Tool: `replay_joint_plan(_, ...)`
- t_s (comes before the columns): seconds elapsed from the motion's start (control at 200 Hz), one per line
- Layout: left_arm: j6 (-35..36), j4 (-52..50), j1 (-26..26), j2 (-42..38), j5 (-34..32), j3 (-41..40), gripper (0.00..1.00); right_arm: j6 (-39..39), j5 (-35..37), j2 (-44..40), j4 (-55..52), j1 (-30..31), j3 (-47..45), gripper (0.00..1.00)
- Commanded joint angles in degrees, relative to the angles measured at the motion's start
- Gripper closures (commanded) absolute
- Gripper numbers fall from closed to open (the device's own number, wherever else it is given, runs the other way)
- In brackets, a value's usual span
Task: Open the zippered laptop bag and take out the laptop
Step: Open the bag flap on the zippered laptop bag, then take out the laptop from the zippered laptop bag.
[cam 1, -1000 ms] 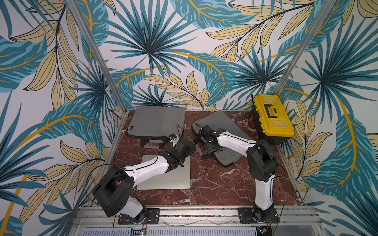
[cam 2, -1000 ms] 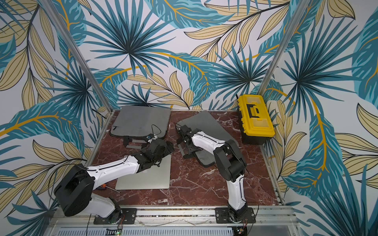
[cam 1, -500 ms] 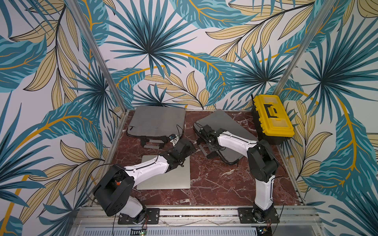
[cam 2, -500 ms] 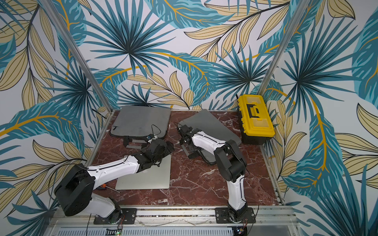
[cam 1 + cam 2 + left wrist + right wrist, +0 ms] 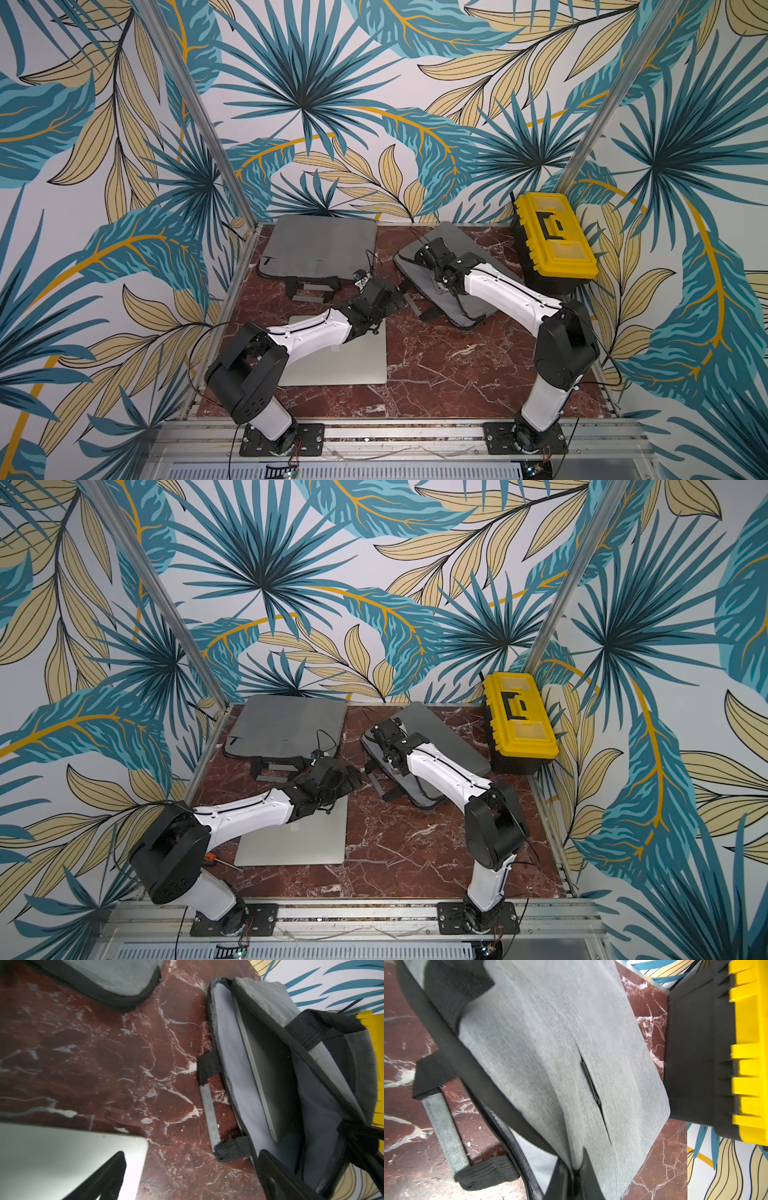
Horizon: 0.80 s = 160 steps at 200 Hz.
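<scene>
The right gripper was clamped on the upper flap of the gray laptop bag, which lay at about one o'clock on the red marble table. The bag's unzipped mouth was held agape, so the laptop showed inside against the pale lining. The left gripper hung with jaws spread wide near the table's centre, over a corner of the silver laptop at seven o'clock, with another gray bag at eleven and a yellow toolbox at two.

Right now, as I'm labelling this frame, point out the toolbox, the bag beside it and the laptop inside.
toolbox [image 5: 570,258]: a top view, on its yellow lid.
bag [image 5: 230,1043]: left wrist view, on its pale lining.
laptop [image 5: 272,1076]: left wrist view, on its shadowed face.
</scene>
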Motion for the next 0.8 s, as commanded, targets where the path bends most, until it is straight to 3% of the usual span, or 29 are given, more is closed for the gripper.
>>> replay_joint_plan(0.0,1.2,5.1,0.6,2.1,5.1,3.4,0.0,-0.7,-1.8,-3.9,3.0,0.1,1.2,1.0)
replay_joint_plan(0.23,-0.8,11.6,0.7,7.8,14.9,7.7,0.0,-0.1,-5.7,-7.2,4.7,-0.2,1.1,1.0)
replay_joint_plan(0.511,-4.6,21.2,0.9,16.0,22.9,10.6,0.27,1.4,-8.4,-8.9,5.4,-0.3,0.6,1.0)
replay_joint_plan(0.796,-5.9,26.1,1.3,23.2,25.5,14.3,0.41,2.4,-10.2,-10.0,6.3,-0.4,-0.1,1.0)
